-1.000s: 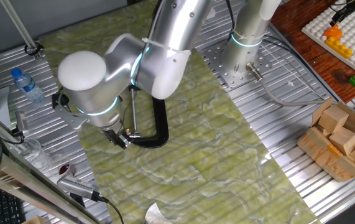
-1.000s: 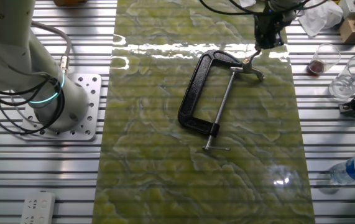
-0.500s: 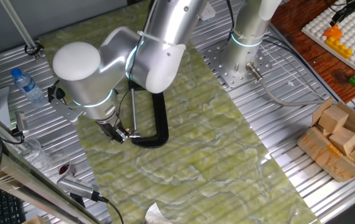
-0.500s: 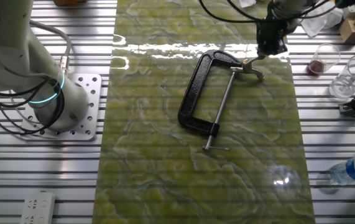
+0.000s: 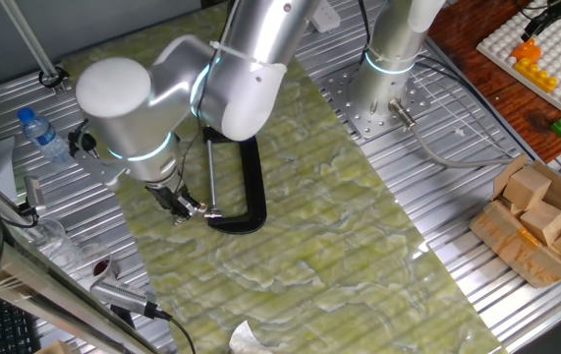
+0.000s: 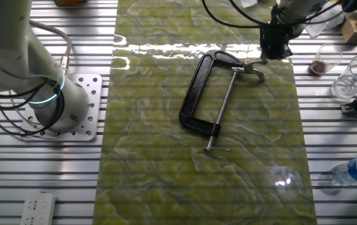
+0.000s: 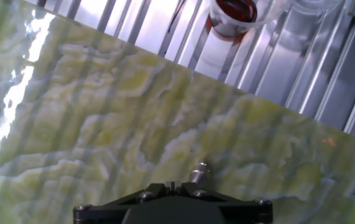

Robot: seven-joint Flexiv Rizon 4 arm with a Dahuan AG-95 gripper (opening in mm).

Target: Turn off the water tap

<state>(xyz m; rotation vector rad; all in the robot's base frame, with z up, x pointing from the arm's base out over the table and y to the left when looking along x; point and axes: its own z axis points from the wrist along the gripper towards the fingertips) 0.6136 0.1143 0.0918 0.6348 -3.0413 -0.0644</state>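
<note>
C-clamp lying flat mid-mat | frame likely heavy, rigid; screw rod thin, smooth, slippery | best hold: metal handle (image 6: 254,69) at rod end | gripper (image 6: 274,51) just beyond the opposite end; fingers closed, holding nothing.

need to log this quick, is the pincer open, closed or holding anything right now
Pincer: closed, holding nothing; it hangs beside the top end of the black C-shaped metal clamp, and its fingertips are together in the hand view.
</note>
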